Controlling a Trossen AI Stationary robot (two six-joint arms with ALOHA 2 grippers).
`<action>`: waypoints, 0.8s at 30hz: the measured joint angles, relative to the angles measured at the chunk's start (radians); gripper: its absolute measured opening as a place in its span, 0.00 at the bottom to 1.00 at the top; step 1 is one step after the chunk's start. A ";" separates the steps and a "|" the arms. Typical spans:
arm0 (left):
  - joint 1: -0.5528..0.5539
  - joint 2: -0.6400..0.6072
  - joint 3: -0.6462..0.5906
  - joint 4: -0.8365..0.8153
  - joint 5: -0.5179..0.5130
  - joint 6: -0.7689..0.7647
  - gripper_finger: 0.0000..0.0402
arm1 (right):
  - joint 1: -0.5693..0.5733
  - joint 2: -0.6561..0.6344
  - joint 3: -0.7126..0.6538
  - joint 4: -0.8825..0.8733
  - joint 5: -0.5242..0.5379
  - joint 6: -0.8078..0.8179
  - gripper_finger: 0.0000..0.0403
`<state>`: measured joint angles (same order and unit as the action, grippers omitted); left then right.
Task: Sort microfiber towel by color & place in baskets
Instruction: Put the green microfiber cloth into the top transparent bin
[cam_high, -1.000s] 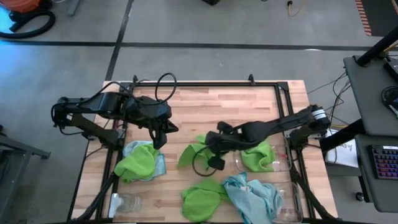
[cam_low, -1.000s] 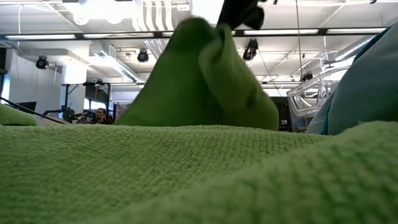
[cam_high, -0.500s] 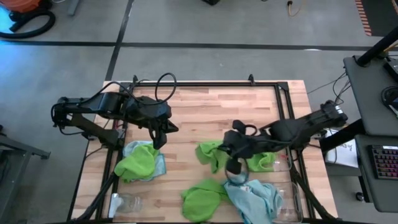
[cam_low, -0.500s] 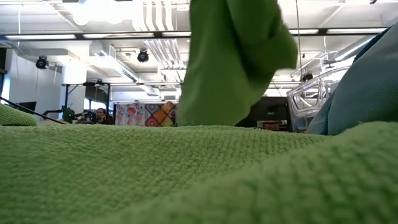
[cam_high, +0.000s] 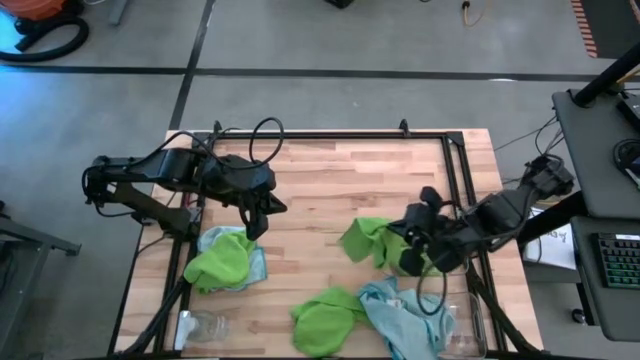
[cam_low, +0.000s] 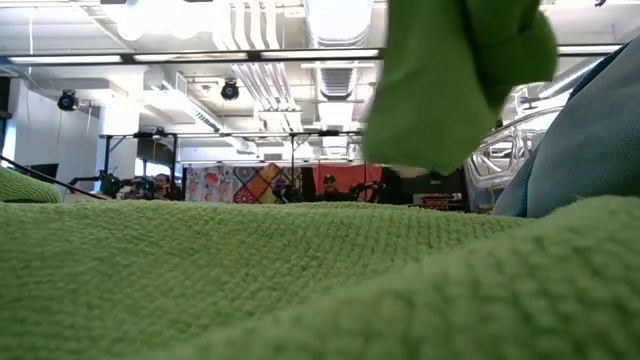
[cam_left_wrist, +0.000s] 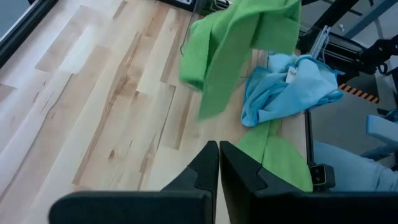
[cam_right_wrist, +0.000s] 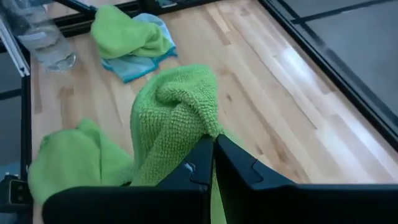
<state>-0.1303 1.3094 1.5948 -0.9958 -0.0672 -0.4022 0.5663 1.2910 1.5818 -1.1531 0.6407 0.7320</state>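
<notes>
Right gripper (cam_high: 411, 250) carrying green towel (cam_high: 362, 239) above table (cam_high: 340, 180).

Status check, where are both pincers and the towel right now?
Right pincer shut on green towel, lifted beside the right basket. Left pincer shut, empty, above the left towel pile. Nothing blocking.

Carried rightward across the table (cam_high: 330, 180) by the right tool (cam_high: 408, 246): green towel (cam_high: 366, 238), now lifted higher.
</notes>
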 joint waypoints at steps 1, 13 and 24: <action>0.000 0.000 0.000 0.000 0.000 0.000 0.00 | 0.014 -0.007 0.000 -0.018 0.014 0.023 0.02; 0.000 0.000 0.000 0.009 0.000 0.000 0.00 | 0.142 -0.017 0.000 -0.284 0.040 0.297 0.02; 0.000 0.000 0.000 0.011 -0.001 0.000 0.00 | 0.218 -0.019 -0.012 -0.418 -0.012 0.527 0.02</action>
<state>-0.1303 1.3094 1.5948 -0.9848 -0.0678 -0.4023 0.7847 1.2720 1.5696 -1.5711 0.6284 1.2589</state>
